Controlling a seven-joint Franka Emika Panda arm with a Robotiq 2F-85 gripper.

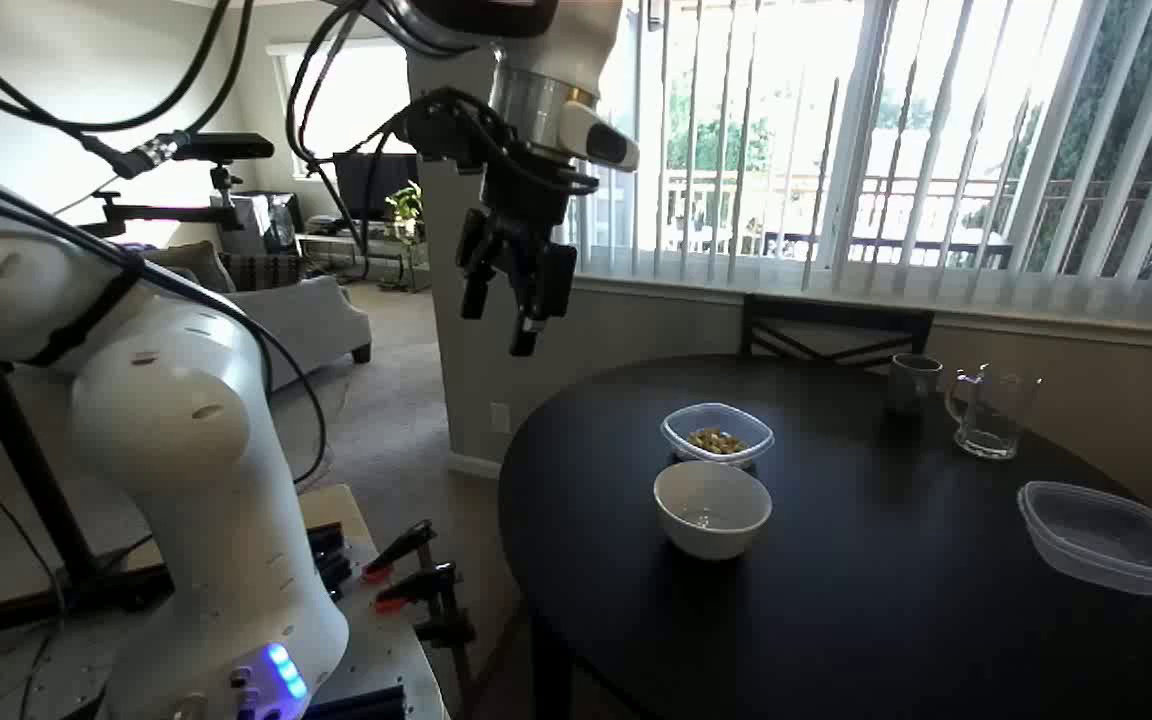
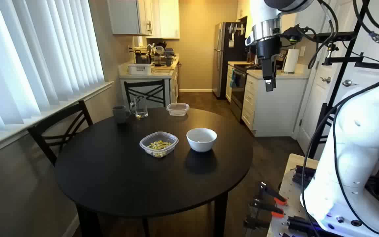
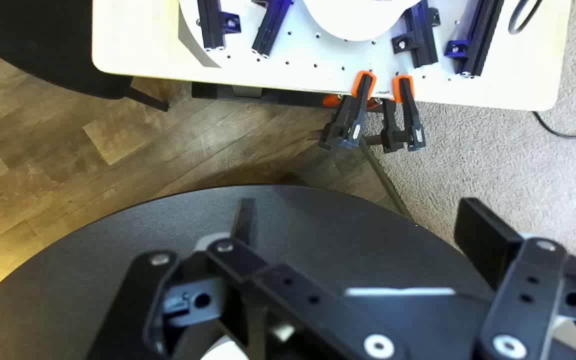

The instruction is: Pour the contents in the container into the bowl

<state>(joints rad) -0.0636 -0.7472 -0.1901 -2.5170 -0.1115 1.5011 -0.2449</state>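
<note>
The container (image 1: 731,418) is a clear shallow dish with brown-yellow bits in it. It stands on the dark round table, also in an exterior view (image 2: 152,138). The white bowl (image 1: 712,540) stands close beside it and looks empty; it also shows in an exterior view (image 2: 201,145). My gripper (image 1: 499,318) is raised well above the table, off to the robot's side of both; it shows edge-on in an exterior view (image 2: 269,85). In the wrist view the fingers (image 3: 366,230) are wide apart with nothing between them. A white patch at the bottom there may be the bowl, mostly hidden.
A larger clear tub (image 1: 1106,550), a clear glass mug (image 1: 988,435) and a grey cup (image 1: 914,380) stand farther off on the round table (image 2: 117,177). Chairs stand around it. Orange-tipped clamps (image 3: 363,85) hang off the robot's mount.
</note>
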